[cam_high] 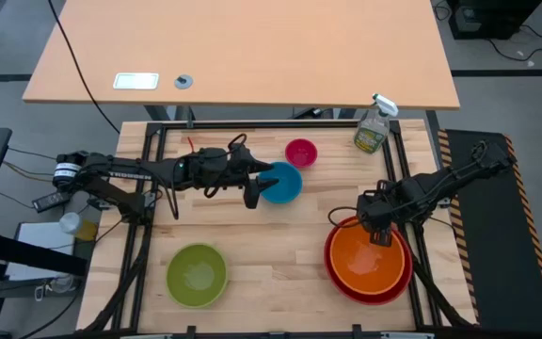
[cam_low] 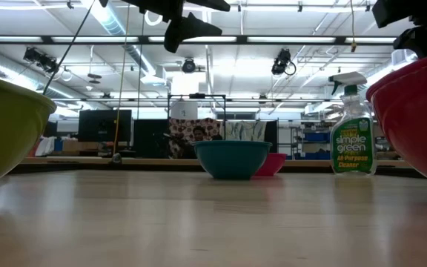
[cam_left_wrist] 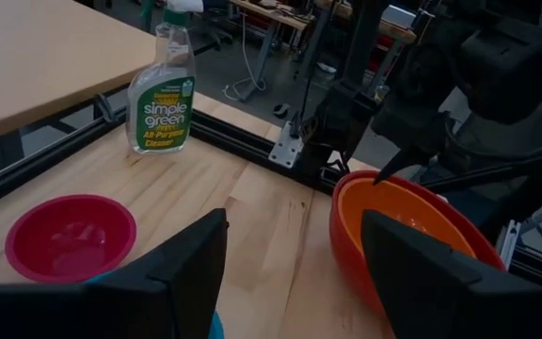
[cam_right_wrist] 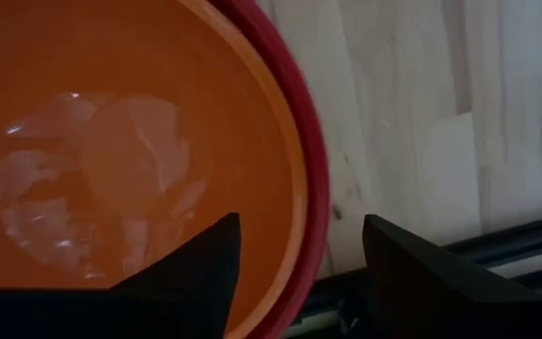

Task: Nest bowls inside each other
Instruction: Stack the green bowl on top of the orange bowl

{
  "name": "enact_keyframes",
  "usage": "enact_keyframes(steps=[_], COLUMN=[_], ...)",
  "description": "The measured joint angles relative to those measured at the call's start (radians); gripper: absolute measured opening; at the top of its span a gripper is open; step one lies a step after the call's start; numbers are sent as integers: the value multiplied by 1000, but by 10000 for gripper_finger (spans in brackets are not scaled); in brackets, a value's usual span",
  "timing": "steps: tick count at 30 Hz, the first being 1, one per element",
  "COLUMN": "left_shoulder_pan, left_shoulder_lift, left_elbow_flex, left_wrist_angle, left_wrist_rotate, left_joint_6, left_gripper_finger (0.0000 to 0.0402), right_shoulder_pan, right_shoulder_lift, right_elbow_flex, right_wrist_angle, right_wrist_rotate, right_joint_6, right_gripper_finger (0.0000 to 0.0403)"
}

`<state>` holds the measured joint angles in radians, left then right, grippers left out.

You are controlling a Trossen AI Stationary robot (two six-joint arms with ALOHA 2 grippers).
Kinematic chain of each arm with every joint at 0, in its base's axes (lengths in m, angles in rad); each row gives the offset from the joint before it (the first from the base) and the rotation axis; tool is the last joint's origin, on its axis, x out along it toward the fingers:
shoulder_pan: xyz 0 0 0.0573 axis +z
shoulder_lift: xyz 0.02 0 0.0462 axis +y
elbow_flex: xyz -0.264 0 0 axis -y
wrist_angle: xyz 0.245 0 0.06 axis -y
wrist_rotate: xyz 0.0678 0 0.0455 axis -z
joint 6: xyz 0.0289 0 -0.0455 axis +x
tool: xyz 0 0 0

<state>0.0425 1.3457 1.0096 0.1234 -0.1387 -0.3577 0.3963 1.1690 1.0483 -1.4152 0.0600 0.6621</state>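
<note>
Pale wood-plank surface (cam_high: 280, 254) with bowls and a bottle

A lime green glossy plastic bowl (cam_high: 197, 274) sits near the front left; a large red bowl (cam_high: 346, 282) at the right; a blue bowl (cam_high: 283, 183) and small magenta pink bowl (cam_high: 301, 152) just beside each other toward the back; a clear spray bottle (cam_high: 373, 129) stands at the back right corner.
</note>
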Motion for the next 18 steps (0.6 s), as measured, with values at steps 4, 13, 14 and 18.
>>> enact_keyframes(steps=[4,13,14,18], left_shoulder_pan=[9,33,33,36], left_shoulder_lift=[-9,-44,-47,-68], left_elbow_flex=[0,2,2,0], left_wrist_angle=[-7,-31,-33,-88], left_wrist_rotate=[0,5,6,6], left_joint_6=[-23,-35,-37,-51], left_gripper_finger=[247,247,247,247], right_shoulder_pan=[-17,-64,-69,-94], right_shoulder_lift=[-3,-9,-13,-18], right_elbow_flex=[18,153,170,237], right_wrist_angle=[-21,-152,-151,-153], right_wrist_rotate=[-63,-63,-53,25], right_joint_6=[-1,-8,-8,-9], right_gripper_finger=[272,341,344,347])
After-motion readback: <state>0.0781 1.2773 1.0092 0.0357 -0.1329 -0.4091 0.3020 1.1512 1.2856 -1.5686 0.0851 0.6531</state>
